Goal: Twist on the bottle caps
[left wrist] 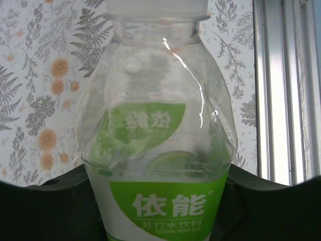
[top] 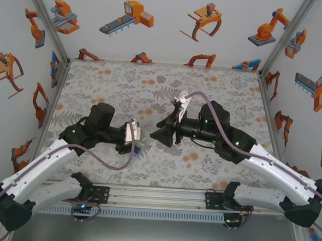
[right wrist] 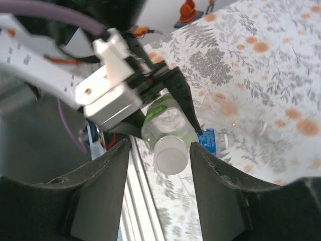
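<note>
From above we count two arms (top: 55,158), and their grippers meet nose to nose over the middle of the table (top: 218,86). The left gripper (top: 134,136) clamps one green-labelled bottle (top: 143,145), of which little more than a sliver shows past the fingers. The right gripper (top: 155,135) points straight at it, and its own body hides how its jaws stand. A grey cloth (top: 114,79) with ferns and orange flowers covers the table. The white walls (top: 167,22) are printed with orange robot arms, and a metal rail (top: 156,195) runs along the near edge.

At the left wrist we count one bottle, pinched at its label between two dark fingers (left wrist: 45,211). One whitish cap (left wrist: 155,6) sits on its neck, cut off by the top edge, so we cannot tell how far it is screwed down.

At the right wrist we count two bottles. The green one points cap first at us from the left gripper's hold. Beyond it a blue-labelled bottle (right wrist: 208,140) lies on the cloth, its clear body blurred. The right gripper's jaws stand narrowly apart on either side of the cap, with a gap on one side.
</note>
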Controlling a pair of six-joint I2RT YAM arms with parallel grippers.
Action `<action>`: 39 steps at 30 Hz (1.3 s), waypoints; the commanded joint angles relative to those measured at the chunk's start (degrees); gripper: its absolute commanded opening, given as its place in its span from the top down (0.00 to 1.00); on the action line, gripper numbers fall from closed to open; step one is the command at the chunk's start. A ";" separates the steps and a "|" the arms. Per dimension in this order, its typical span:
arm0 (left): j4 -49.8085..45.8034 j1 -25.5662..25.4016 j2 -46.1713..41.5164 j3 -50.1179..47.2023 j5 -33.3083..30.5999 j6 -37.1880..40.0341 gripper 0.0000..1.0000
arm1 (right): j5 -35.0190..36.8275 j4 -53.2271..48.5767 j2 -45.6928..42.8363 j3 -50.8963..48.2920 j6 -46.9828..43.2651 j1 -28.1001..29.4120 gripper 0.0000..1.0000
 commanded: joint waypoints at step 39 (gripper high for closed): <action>-2.61 -0.43 0.26 2.69 5.91 2.91 1.00 | -10.51 -12.53 7.64 5.61 -42.17 2.32 0.80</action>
